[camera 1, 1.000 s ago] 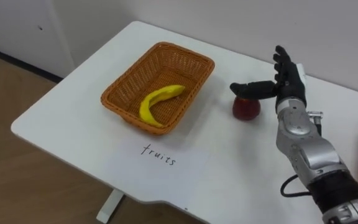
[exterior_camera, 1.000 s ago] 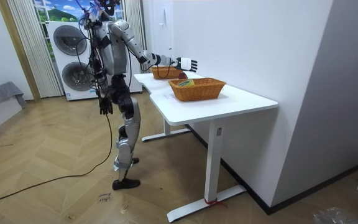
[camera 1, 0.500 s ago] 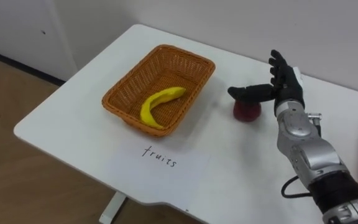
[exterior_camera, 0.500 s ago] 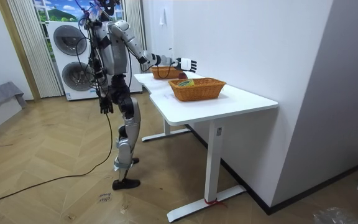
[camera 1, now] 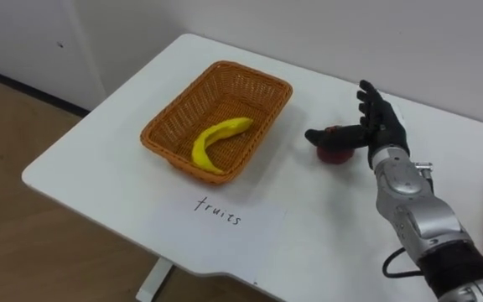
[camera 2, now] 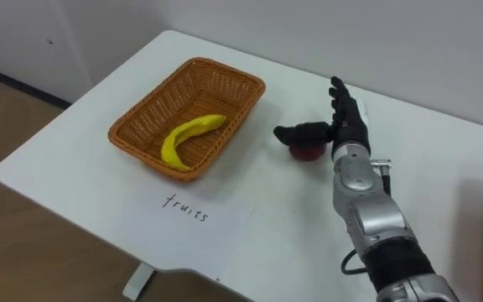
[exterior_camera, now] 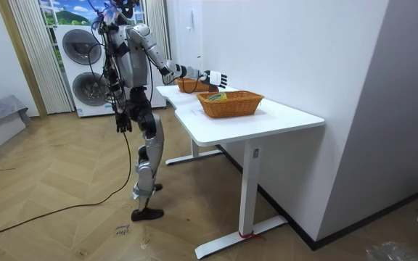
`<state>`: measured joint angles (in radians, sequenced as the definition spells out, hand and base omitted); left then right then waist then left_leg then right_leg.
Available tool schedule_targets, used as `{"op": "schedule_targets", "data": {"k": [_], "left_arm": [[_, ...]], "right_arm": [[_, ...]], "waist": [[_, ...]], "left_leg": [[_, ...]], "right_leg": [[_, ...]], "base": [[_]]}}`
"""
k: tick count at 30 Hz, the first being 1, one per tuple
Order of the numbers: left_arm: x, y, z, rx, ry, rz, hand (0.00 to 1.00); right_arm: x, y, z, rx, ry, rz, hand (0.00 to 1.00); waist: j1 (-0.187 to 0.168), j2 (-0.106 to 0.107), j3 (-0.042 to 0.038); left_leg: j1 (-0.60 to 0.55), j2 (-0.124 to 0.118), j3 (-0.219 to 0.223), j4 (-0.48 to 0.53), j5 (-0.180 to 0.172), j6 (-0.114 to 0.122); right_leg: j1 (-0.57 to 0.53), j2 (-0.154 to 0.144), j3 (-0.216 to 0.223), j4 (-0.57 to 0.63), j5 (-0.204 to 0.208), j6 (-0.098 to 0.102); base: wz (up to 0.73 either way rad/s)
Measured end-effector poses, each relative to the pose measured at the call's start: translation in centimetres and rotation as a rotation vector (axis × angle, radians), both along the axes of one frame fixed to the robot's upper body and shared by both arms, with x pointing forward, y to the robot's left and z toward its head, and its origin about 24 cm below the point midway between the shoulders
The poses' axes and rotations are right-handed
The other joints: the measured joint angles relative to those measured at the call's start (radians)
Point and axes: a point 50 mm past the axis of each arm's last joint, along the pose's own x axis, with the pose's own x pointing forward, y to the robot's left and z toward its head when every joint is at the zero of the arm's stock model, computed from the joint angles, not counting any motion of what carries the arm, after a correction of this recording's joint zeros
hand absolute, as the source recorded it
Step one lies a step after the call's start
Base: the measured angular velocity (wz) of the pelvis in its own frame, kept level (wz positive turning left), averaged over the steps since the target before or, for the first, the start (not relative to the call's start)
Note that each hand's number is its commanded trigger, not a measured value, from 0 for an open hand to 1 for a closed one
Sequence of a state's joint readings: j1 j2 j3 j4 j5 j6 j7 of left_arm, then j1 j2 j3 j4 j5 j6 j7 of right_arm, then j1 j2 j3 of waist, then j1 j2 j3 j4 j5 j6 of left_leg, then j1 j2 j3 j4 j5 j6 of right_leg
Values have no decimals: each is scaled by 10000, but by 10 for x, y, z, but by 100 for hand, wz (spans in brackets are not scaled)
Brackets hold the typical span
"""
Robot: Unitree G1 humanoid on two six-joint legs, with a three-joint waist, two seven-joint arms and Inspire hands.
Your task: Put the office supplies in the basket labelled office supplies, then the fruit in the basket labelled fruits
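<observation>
The right robot hand [camera 1: 381,126] is at the middle right of the frame, fingers spread apart and holding nothing. The red apple [camera 1: 334,154] sits just left of its palm, under the thumb. The basket [camera 1: 262,92] is further left on the surface [camera 1: 99,159].

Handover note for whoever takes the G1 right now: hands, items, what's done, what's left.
Right hand: open, thumb over the top of the red fruit, no grip yet.
Left hand: hangs at the robot's side in the room view.
Banana lies in the fruit basket, beyond the paper label. The red fruit sits on the table, right of the basket.
Done: banana sorted.
Left: grasp the red fruit and put it in that basket.
</observation>
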<state>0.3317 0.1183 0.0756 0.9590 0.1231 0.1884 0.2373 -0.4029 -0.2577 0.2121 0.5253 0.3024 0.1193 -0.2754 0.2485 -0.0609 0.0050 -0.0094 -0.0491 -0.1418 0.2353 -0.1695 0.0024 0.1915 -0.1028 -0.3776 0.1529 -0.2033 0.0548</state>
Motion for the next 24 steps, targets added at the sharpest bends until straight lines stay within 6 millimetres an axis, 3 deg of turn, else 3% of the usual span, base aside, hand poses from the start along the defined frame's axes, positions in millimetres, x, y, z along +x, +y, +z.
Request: {"op": "schedule_targets", "data": {"k": [9, 12, 18, 24], "left_arm": [[-6, -1, 0, -150, 146, 26, 0], [-6, -3, 0, -195, 116, 42, 0], [-7, -5, -1, -259, 99, 75, 0], [-8, -5, 0, -252, 97, 81, 0]], "right_arm": [[-7, -2, -13, 29, 525, 183, 0], [-13, -7, -27, 29, 1116, 204, 0], [-15, -7, -28, -597, 1120, 614, 0], [-16, -7, -30, -607, 1208, 734, 0]], "waist": [[-13, -51, 36], [-1, -83, 49], [23, -186, 73], [29, -258, 33]], "left_leg": [[-104, -2, -1, 17, 1, 1], [-100, -4, -1, 23, 4, 6], [-124, -4, -3, 25, 5, 5], [-127, -7, -3, 32, 5, 5]], "right_leg": [[-9, -5, -65, -3, -1, 1], [3, -5, -67, -3, -1, 2], [-16, -3, -74, -8, -10, 16], [-17, -3, -83, -8, -10, 16]], "base": [[2], [1], [0], [0]]}}
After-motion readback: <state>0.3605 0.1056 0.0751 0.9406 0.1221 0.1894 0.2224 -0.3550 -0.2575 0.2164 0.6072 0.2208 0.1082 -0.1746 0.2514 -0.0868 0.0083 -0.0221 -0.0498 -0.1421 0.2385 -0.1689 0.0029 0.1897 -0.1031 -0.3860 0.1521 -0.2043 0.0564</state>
